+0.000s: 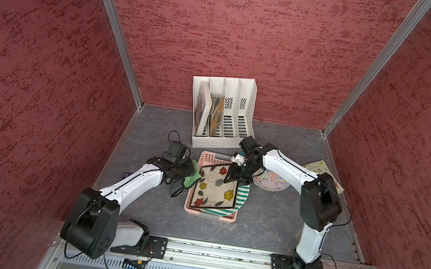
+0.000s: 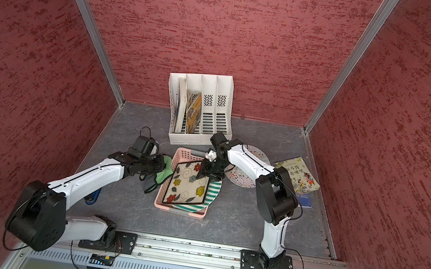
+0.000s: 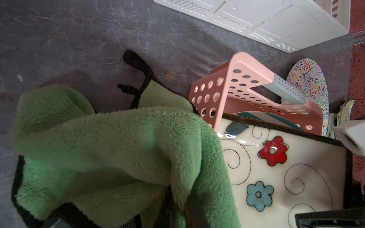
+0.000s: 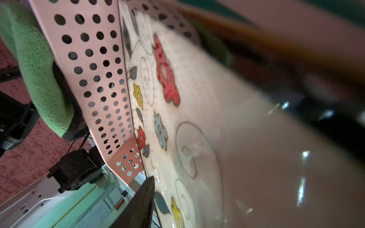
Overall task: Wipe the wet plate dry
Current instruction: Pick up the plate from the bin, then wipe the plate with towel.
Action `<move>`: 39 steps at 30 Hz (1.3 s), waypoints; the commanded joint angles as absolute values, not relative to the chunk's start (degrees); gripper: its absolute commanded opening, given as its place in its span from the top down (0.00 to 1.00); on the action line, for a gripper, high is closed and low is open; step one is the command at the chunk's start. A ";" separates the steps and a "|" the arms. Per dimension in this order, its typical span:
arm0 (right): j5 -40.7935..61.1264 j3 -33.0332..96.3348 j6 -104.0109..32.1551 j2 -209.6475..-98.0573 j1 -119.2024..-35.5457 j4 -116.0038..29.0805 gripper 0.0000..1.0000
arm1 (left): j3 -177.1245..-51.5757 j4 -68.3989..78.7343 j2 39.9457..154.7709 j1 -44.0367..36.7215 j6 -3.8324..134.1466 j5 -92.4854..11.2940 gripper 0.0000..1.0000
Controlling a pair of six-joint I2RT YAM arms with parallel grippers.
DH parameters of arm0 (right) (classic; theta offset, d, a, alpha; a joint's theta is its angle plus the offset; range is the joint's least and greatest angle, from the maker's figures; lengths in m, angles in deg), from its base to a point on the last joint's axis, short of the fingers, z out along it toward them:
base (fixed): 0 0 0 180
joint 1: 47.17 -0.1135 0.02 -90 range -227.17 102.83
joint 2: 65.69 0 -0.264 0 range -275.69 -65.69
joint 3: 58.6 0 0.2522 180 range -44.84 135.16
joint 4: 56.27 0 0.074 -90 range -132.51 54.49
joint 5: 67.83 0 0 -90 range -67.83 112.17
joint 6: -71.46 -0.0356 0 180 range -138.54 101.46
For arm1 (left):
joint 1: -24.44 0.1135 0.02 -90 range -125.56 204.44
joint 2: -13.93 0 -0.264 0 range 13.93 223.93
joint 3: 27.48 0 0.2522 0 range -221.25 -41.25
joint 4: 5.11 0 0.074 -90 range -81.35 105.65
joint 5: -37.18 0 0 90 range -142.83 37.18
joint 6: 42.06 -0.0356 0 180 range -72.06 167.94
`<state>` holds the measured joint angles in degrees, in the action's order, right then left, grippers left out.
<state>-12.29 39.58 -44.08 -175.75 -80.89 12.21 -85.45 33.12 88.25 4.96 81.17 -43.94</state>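
Floral plate [image 1: 214, 188] lay tilted in the pink basket [image 1: 206, 158] mid-table [image 1: 267, 228], over a striped plate [image 1: 241, 199]. A file rack [image 1: 219, 141] stood behind. The right gripper [image 1: 232, 176] straddled its far corner; whether it gripped, I couldn't tell. The left gripper [image 1: 183, 173], clamped on a green cloth [image 1: 194, 177], hung at the basket's left edge.
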 commanded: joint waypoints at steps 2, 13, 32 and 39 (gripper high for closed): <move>-7.94 40.83 -42.32 -174.92 -81.74 11.13 0.85 | -88.36 31.53 86.13 5.10 81.52 -42.34 1.00; -11.55 42.91 -49.89 -164.68 -81.71 -3.58 1.00 | -105.01 43.44 75.35 5.63 77.55 -43.01 1.00; -2.72 48.06 -83.52 -153.17 -78.80 -32.06 1.00 | -128.36 42.93 91.09 -15.06 77.19 -42.69 1.00; -3.42 48.00 -91.91 -151.63 -76.52 -44.50 1.00 | -124.32 48.68 90.60 -12.44 80.59 -47.24 1.00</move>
<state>-1.93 43.89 -85.90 -157.10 -77.13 -23.44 -125.54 43.39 90.53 -13.88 78.94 -45.16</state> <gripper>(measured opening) 0.158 0.078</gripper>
